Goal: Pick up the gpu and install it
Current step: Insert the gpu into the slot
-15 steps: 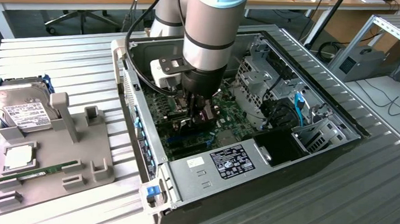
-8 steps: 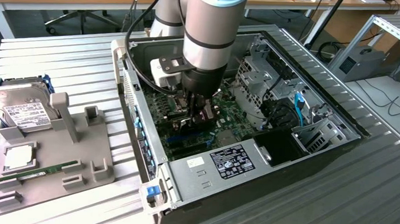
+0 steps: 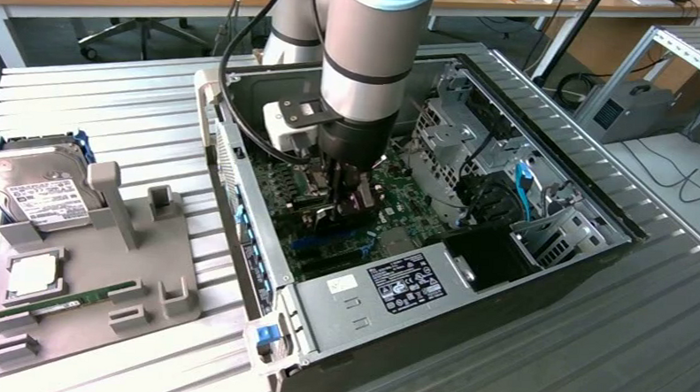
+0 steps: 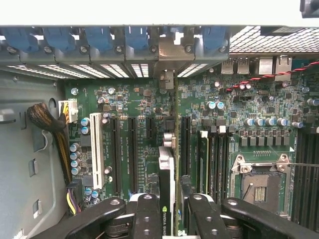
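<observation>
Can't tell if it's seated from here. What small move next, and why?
Probably a slight straight push toward the motherboard: the gripper holds the gpu edge-on, running parallel to the expansion slots and close over the board; whether its connector is seated is hidden.

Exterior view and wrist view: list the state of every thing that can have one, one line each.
computer case, lying on its side, side panel off.
claw, shut on the gpu.
gpu, held on edge among the motherboard slots, inside the computer case.
hard drive, propped in the grey holder, outside the computer case.
memory stick, standing on edge in the grey holder.
</observation>
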Robot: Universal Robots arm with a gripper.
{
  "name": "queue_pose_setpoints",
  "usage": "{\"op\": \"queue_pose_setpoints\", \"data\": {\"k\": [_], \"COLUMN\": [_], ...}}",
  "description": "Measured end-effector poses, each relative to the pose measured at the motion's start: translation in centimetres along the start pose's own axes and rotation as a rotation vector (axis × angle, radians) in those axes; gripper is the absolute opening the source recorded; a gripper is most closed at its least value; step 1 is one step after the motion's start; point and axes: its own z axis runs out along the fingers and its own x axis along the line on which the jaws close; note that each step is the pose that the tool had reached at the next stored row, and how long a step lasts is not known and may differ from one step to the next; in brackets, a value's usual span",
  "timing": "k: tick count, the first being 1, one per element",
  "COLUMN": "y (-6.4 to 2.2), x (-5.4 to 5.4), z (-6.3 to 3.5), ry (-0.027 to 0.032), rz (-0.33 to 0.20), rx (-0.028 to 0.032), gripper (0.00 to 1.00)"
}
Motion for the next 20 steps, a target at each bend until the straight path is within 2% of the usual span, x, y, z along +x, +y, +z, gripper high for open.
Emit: {"op": "queue_pose_setpoints", "data": {"k": [1,2,3,4,6,20], "y": [-0.1,-0.18,-0.25,-0.27,-0.25,-0.26], "x": [0.0,0.0,0.0,0.0,0.01,0.0], "z": [0.01,0.02,0.02,0.01,0.32,0.09], "ry": [0.0001,0.0005,0.0007,0.001,0.0008,0.0004], "rz": [0.0,0.001,0.002,0.002,0.002,0.004], "rx": [-0.0146,-0.0413,-0.061,-0.0748,-0.0747,-0.0745], "gripper": [0.26,0.26,0.26,0.26,0.26,0.26]}}
